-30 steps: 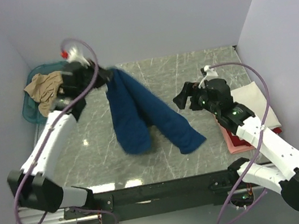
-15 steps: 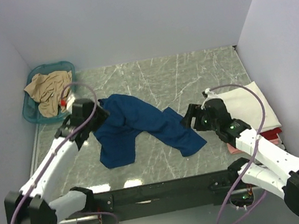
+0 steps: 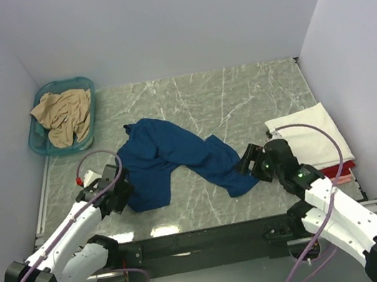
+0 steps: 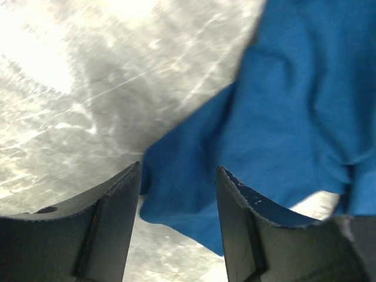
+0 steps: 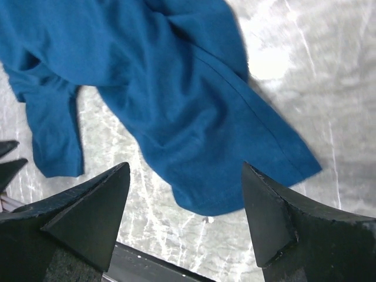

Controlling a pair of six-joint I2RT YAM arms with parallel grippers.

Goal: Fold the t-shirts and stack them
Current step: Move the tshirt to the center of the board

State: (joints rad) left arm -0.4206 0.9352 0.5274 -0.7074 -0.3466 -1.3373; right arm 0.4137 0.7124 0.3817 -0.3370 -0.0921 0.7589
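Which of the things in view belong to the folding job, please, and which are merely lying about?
Job: dark blue t-shirt, tan t-shirt, folded cream-white t-shirt, red t-shirt beneath it.
Lying about: teal basket holding the tan one.

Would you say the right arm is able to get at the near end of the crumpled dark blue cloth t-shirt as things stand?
Probably yes: the right end effector hovers open just beside that end of the dark blue cloth t-shirt, which lies uncovered on the marbled table, with nothing between them.

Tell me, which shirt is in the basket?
The tan shirt, crumpled in the teal basket. The blue shirt sprawls on the table; the white shirt lies folded.
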